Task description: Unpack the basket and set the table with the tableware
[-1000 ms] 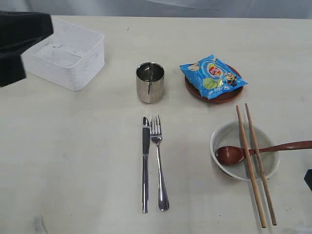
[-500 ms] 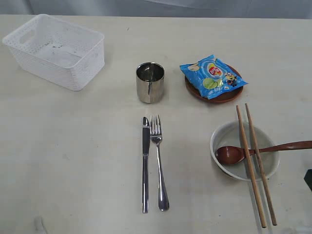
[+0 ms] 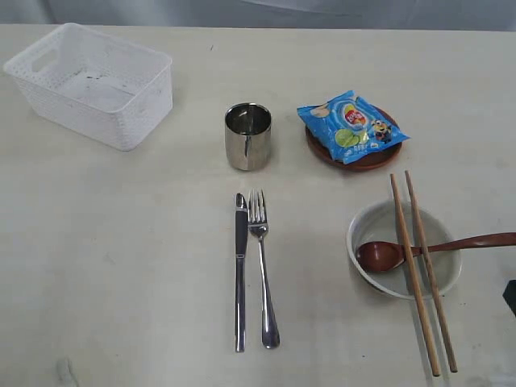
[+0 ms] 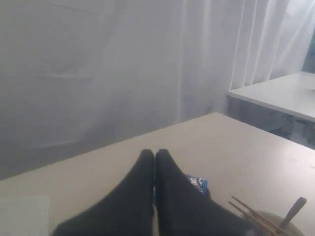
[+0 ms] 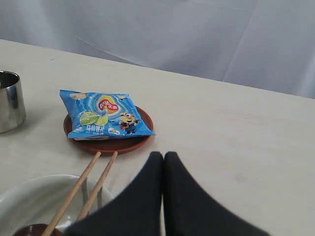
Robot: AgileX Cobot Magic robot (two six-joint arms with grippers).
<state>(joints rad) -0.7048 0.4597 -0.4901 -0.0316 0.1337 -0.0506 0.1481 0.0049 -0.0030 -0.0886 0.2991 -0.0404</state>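
Note:
The white basket stands empty at the table's far left. The steel cup is upright in the middle, with the knife and fork side by side in front of it. A blue chip bag lies on the reddish plate. The chopsticks rest across the off-white bowl, and the dark spoon sits in it. My left gripper is shut and empty, high above the table. My right gripper is shut and empty, near the plate and chopsticks.
A dark part of the right arm shows at the right edge of the exterior view. The left arm is outside that view. Pale curtains hang behind the table in both wrist views, and another table stands further off.
One second ago the left arm hung dark over the basket at the upper left; it has withdrawn out of the exterior view. The objects have not moved.

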